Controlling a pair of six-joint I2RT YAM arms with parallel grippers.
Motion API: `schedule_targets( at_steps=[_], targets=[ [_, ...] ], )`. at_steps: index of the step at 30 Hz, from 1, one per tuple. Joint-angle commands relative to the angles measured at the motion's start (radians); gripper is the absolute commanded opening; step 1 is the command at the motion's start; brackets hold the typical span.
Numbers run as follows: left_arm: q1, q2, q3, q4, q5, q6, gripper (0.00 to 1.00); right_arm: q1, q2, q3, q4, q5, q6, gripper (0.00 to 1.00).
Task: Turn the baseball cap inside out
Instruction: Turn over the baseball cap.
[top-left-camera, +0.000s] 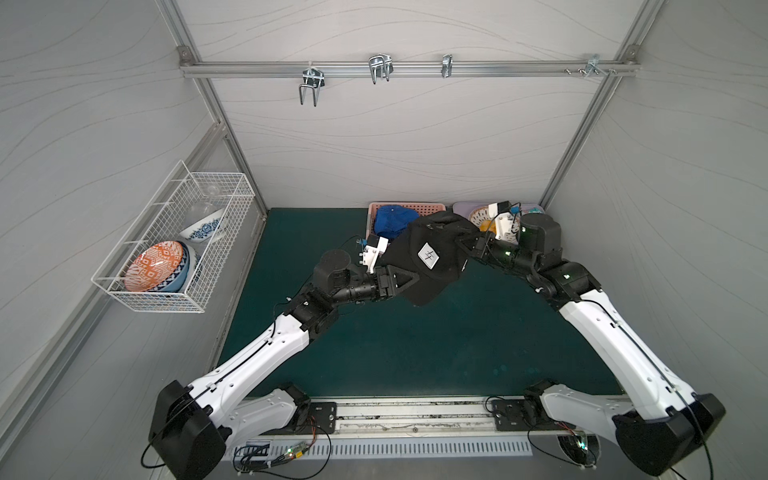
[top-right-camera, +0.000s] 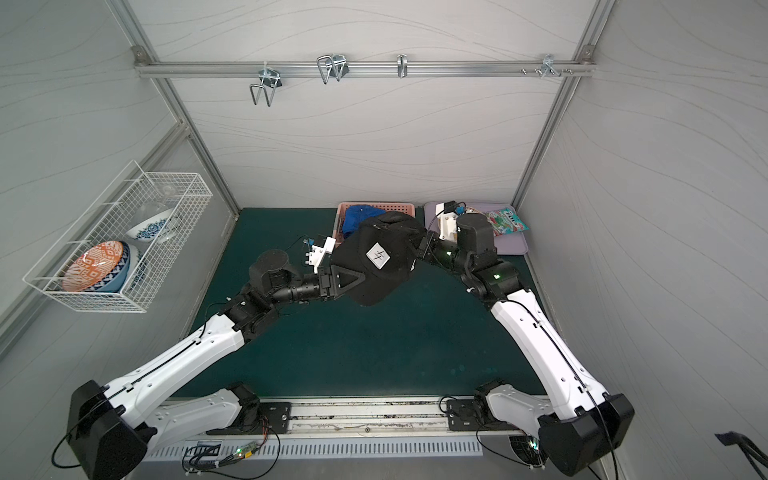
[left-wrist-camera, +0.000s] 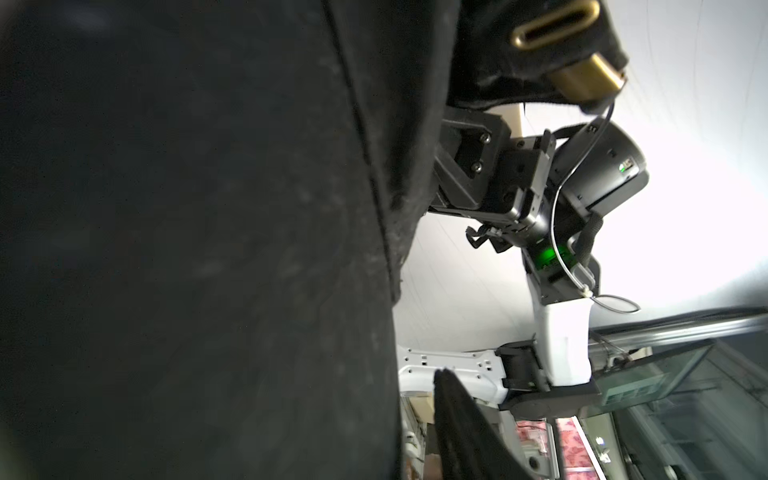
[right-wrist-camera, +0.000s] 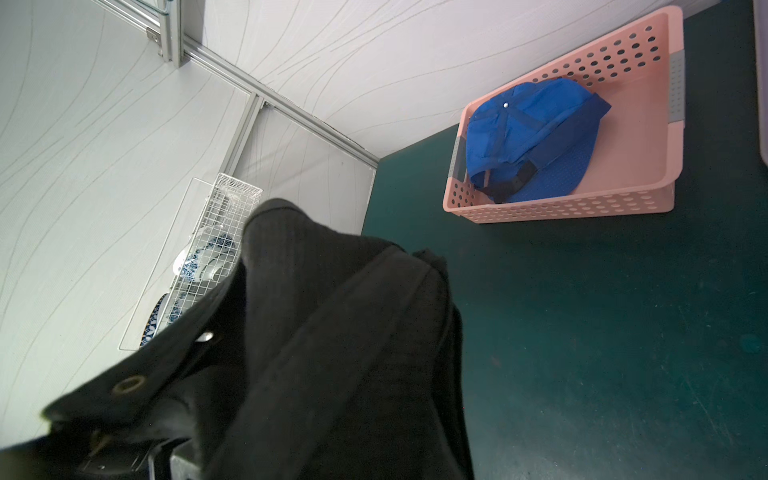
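The black baseball cap hangs in the air over the green mat, a white tag with a mark facing up. My right gripper is shut on the cap's far right edge; in the right wrist view the cap's fabric covers the jaws. My left gripper reaches onto the cap's near left side. In the left wrist view the cap hides one finger. The other finger stands a little apart from the cloth. The cap's brass buckle shows there.
A pink basket holding a blue cap stands at the back, just behind the held cap. To its right lies a lilac tray with a snack pouch. A wire basket of bowls hangs on the left wall.
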Motion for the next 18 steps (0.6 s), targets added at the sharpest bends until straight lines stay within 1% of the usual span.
schedule_targets(
  at_steps=[1, 2, 3, 4, 6, 8, 10, 11, 15, 18],
  targets=[
    [0.002, -0.04, 0.028, 0.027, -0.07, 0.073, 0.16, -0.042, 0.0, 0.007, 0.03, -0.123, 0.071, 0.0],
    [0.017, -0.068, 0.021, -0.015, -0.093, 0.117, 0.05, -0.08, 0.0, -0.008, 0.047, -0.223, 0.109, 0.0],
    [0.035, -0.079, 0.019, -0.036, -0.086, 0.133, 0.0, -0.108, 0.003, -0.03, 0.087, -0.306, 0.16, 0.0],
    [0.06, -0.081, 0.014, -0.038, -0.056, 0.134, 0.0, -0.129, 0.012, -0.051, 0.138, -0.417, 0.218, 0.0],
    [0.11, -0.072, 0.005, -0.016, 0.026, 0.114, 0.0, -0.138, 0.036, -0.079, 0.271, -0.595, 0.344, 0.0],
    [0.141, -0.052, 0.015, -0.01, 0.108, 0.117, 0.0, -0.134, 0.046, -0.105, 0.44, -0.704, 0.485, 0.0],
    [0.168, -0.03, 0.033, -0.009, 0.178, 0.124, 0.0, -0.132, 0.047, -0.1, 0.558, -0.78, 0.574, 0.0],
    [0.184, -0.015, 0.038, -0.005, 0.205, 0.125, 0.0, -0.13, 0.046, -0.085, 0.571, -0.815, 0.593, 0.0],
    [0.252, 0.032, 0.05, -0.004, 0.282, 0.132, 0.0, -0.113, 0.04, -0.02, 0.573, -0.908, 0.61, 0.0],
    [0.272, 0.067, 0.068, -0.017, 0.319, 0.145, 0.0, -0.077, 0.036, 0.02, 0.584, -0.946, 0.609, 0.0]
  ],
)
